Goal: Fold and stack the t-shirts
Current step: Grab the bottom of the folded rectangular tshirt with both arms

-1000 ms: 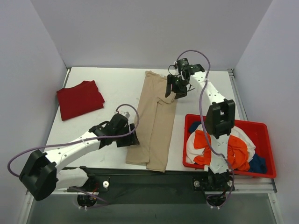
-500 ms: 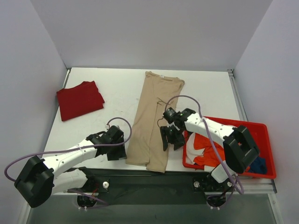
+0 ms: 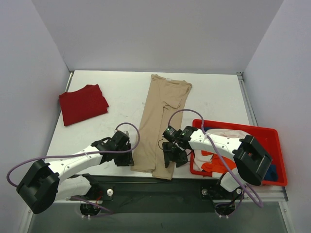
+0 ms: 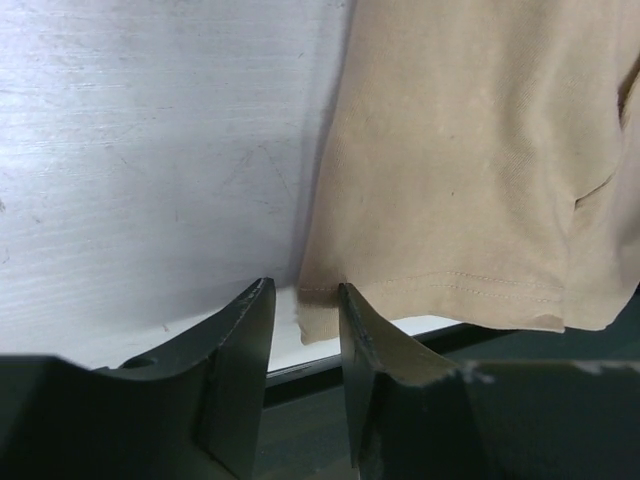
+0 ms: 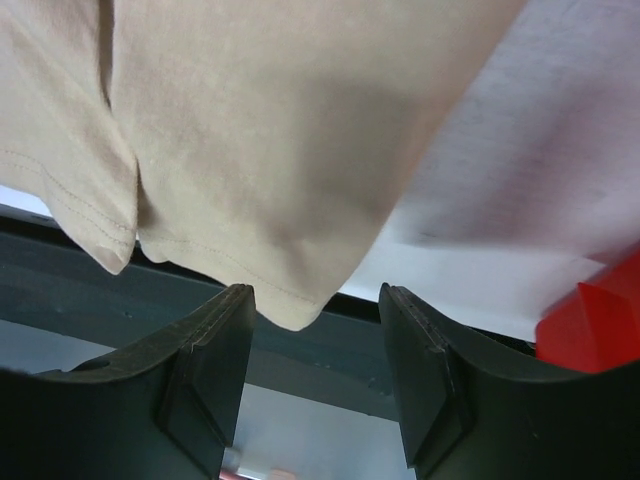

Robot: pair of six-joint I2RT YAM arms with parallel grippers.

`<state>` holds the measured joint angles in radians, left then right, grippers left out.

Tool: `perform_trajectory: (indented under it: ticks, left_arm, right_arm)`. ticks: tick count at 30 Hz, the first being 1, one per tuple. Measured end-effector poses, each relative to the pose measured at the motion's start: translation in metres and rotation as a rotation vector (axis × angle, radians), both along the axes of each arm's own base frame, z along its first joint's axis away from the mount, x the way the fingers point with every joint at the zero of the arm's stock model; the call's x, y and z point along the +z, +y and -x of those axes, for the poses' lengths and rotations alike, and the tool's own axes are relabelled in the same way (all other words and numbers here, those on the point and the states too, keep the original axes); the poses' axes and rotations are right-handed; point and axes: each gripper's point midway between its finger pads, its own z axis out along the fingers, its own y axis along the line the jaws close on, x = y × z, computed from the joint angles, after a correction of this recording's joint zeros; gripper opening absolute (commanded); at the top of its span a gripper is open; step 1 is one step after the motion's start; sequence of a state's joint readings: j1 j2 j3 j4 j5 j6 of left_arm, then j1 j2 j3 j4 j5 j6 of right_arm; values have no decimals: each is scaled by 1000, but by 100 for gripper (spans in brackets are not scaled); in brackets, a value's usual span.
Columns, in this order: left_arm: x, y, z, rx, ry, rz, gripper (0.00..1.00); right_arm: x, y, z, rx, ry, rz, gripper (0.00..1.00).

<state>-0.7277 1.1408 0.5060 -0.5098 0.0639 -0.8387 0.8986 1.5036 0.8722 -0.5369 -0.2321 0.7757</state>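
A long beige t-shirt (image 3: 163, 116), folded lengthwise, lies down the middle of the table, its hem at the near edge. My left gripper (image 3: 127, 159) is at the hem's left corner. In the left wrist view its jaws (image 4: 300, 310) stand narrowly apart, with the corner of the beige cloth (image 4: 460, 180) between them. My right gripper (image 3: 171, 158) is at the hem's right corner. In the right wrist view it is open (image 5: 318, 310), and the tip of the beige hem (image 5: 270, 130) hangs between the fingers. A folded dark red t-shirt (image 3: 83, 103) lies at the far left.
A red bin (image 3: 265, 129) stands at the near right, holding orange (image 3: 221, 165), white (image 3: 228, 136) and blue (image 3: 272, 170) shirts. Its corner (image 5: 600, 310) is close beside my right gripper. The table's near edge and a dark rail run just under both grippers.
The right arm swung from the far end of the beige shirt down to its near hem. The left gripper slid to the hem's left corner and its jaws narrowed.
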Motion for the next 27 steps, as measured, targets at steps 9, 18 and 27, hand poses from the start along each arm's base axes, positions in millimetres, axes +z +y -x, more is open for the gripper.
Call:
perform_trajectory:
  ticks: [9, 18, 27]
  left_arm:
    - [-1, -5, 5, -51, 11, 28, 40]
    - [-1, -7, 8, -65, 20, 42, 40]
    - [-3, -8, 12, -87, 40, 44, 28]
  right_arm:
    - [-9, 9, 18, -2, 22, 6, 50]
    - [-16, 6, 31, -31, 51, 29, 47]
    - [-29, 4, 38, -32, 101, 72, 41]
